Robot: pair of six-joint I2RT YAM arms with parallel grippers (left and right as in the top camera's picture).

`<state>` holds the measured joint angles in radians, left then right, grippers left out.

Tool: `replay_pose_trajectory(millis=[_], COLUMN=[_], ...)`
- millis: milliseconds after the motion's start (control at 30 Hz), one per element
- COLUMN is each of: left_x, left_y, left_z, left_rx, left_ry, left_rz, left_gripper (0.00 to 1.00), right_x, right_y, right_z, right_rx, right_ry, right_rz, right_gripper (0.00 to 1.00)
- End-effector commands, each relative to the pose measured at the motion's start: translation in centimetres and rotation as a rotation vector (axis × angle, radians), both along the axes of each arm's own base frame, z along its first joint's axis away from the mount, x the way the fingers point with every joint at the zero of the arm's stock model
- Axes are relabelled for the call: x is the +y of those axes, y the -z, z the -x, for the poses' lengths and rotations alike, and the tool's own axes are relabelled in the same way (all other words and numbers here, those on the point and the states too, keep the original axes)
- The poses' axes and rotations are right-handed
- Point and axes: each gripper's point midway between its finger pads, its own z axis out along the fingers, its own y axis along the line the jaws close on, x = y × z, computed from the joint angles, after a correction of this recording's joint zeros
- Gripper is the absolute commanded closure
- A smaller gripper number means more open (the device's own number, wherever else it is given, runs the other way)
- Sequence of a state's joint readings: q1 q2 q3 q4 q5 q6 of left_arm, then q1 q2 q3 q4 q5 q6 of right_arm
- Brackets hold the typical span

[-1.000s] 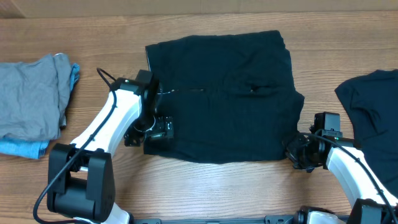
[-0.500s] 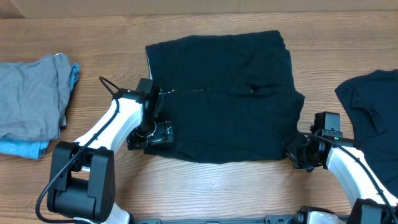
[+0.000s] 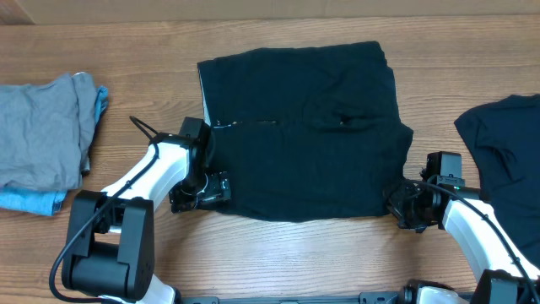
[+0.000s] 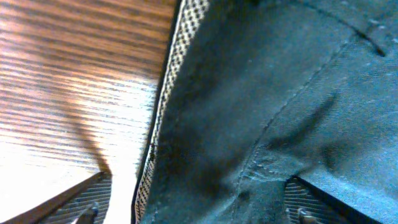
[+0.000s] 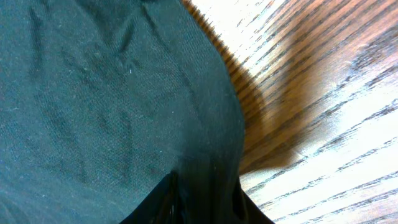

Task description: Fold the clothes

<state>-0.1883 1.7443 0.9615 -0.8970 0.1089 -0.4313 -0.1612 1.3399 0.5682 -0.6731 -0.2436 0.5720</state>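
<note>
1. Left gripper [image 3: 201, 191]: jaws spread wide, straddling the shirt's [image 3: 304, 135] near-left edge.
2. Right gripper [image 3: 403, 208]: pinching the shirt's near-right corner.
3. The shirt lies folded in the middle of the table [image 3: 295, 253].
4. Another black shirt [image 3: 506, 143] lies at the right edge, and a grey garment [image 3: 42, 135] at the left.

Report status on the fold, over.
Left gripper open, straddling left edge of black garment. Right gripper nearly closed at its right corner, grip unclear. Nothing in the way.
</note>
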Motion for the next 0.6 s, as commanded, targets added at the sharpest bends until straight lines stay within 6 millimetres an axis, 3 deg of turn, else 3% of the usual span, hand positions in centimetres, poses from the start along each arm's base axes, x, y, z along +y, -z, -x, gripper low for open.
replay_pose_trajectory(millis=[0,167,300,333,367,400,433,467,567], left_x=[0.39,-0.19,-0.18,-0.18,-0.18,-0.17,-0.17,-0.24,-0.48], left_y=[-0.08,-0.11,-0.11,-0.11,-0.11,-0.11,-0.12,-0.15,-0.41], left_z=[-0.02,-0.3,-0.29,-0.29,-0.28,-0.27,-0.22,-0.13,0.18], left_rx=[-0.007,-0.016,-0.016,-0.016,-0.015,-0.015,-0.013,-0.009,0.006], left_ry=[-0.031,-0.034,-0.034,-0.034,-0.034,-0.034,-0.034,-0.034,-0.012], left_rz=[-0.004,0.028,0.028,0.028,0.028,0.028,0.028,0.032,0.049], left_gripper=[0.15,0.4,0.44,0.53,0.74,0.89,0.96,0.96,0.96], right_x=[0.01,0.01,0.01,0.01,0.01,0.02,0.04,0.07,0.21], right_y=[0.12,0.12,0.12,0.12,0.12,0.13,0.15,0.15,-0.01], right_z=[0.08,0.08,0.08,0.08,0.08,0.14,0.25,0.31,0.17], right_rx=[-0.001,-0.001,-0.001,-0.001,-0.001,0.001,0.006,0.009,0.004], right_ry=[-0.003,-0.003,-0.003,-0.003,-0.003,-0.003,-0.002,-0.003,-0.004], right_rz=[0.006,0.006,0.006,0.006,0.006,0.006,0.005,0.003,-0.006], right_gripper=[0.75,0.76,0.76,0.76,0.77,0.83,0.92,0.96,0.96])
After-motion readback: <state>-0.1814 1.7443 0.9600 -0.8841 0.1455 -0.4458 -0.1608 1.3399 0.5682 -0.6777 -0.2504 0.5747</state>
